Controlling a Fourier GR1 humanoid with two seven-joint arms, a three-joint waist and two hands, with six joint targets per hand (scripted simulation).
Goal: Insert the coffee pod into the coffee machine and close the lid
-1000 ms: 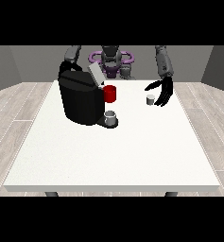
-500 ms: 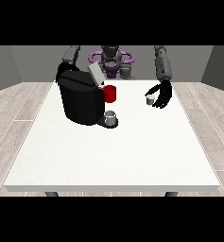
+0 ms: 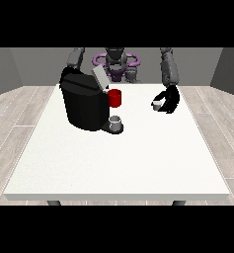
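My hand at the view's right is down at the table's far right corner, and my fingers are curled round the small pale coffee pod. The pod sits just inside my grip, on the side of my hand that faces the machine, low over the white tabletop; whether it touches the surface I cannot tell. My forearm drops steeply from the shoulder straight down into that hand.

Across from my hand, well apart toward the view's left, stands the black coffee machine. Its grey lid is tipped up and open, slanting away from the top of the body. On the side of the machine nearest my hand there is a red part, and below that a small grey cup stands on the machine's dark base. So the pod is in my hand, not in the machine, and the lid is not yet closed.

My other arm shows only above and behind the machine, at the view's left; the hand itself is hidden by the machine's body, so I cannot say how its fingers lie.

Between my holding hand and the near edge, the tabletop runs white toward the camera.
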